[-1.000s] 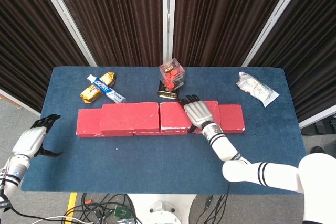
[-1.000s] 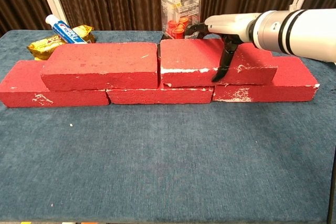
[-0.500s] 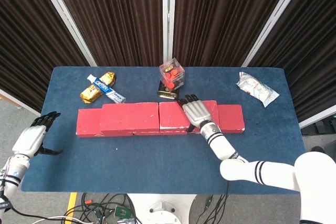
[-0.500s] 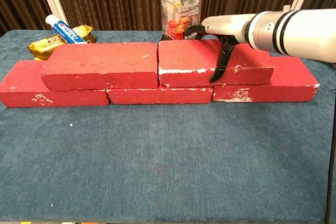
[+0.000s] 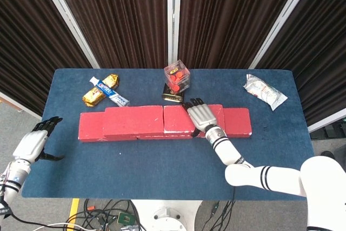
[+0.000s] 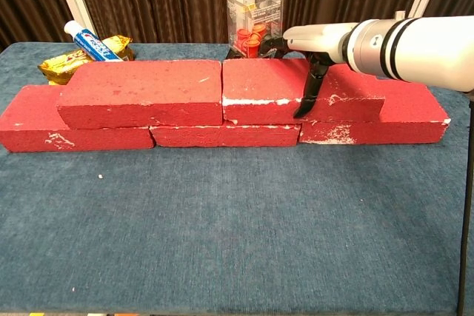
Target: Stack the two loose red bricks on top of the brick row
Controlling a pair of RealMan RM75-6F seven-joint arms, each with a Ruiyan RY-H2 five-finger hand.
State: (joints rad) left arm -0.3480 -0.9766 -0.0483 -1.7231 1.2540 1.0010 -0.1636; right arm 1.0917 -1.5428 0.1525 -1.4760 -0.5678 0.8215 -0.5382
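Bricks first: both loose ones are already up on the brick row (image 6: pixel 222 135), as far as I can judge. The left upper brick (image 6: pixel 141 92) sits flat across the seam of the bottom course, and the right upper brick (image 6: pixel 300 88) lies beside it, their ends meeting or very nearly so near the middle. In the head view the two make one red strip above the three lower bricks.

My right hand (image 5: pixel 204 116) lies flat on top of the right upper brick, fingers stretched toward the far edge, while the thumb hangs down the near face — so I am pressing or steadying it rather than carrying it. My left hand (image 5: pixel 33 143) hovers off the table's near left corner, fingers loosely apart, holding nothing, well apart from the bricks.

What is left looks small to me: perhaps a last nudge to square the right brick, then lift my hand away

Behind the row stand a clear box of red pieces (image 5: pixel 177 77), a toothpaste tube (image 5: pixel 110 92) on a gold snack packet (image 5: pixel 101 90), and a white packet (image 5: pixel 264 91) far right
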